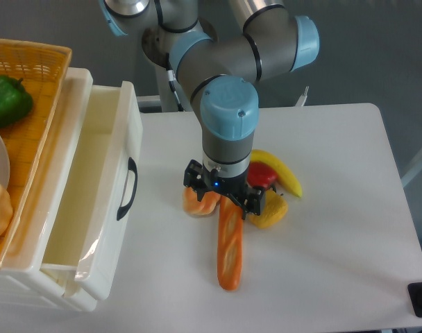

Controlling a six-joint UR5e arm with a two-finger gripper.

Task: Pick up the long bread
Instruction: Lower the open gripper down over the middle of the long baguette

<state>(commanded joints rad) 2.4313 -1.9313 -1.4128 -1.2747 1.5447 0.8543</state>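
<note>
Here the gripper [223, 198] sits directly over the upper end of the long bread [230, 248]; the jaws are open.

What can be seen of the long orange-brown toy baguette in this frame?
The long orange-brown toy baguette is slim, glossy and plastic-looking, with paler slashes along its top. It lies flat on the white table, nearly lengthwise toward the camera, its rounded near end free. Its far end disappears under the black two-finger gripper, which sits directly over it; the fingers are open, not closed on it. The round orange bun lies close beside that far end; contact is unclear.
</note>
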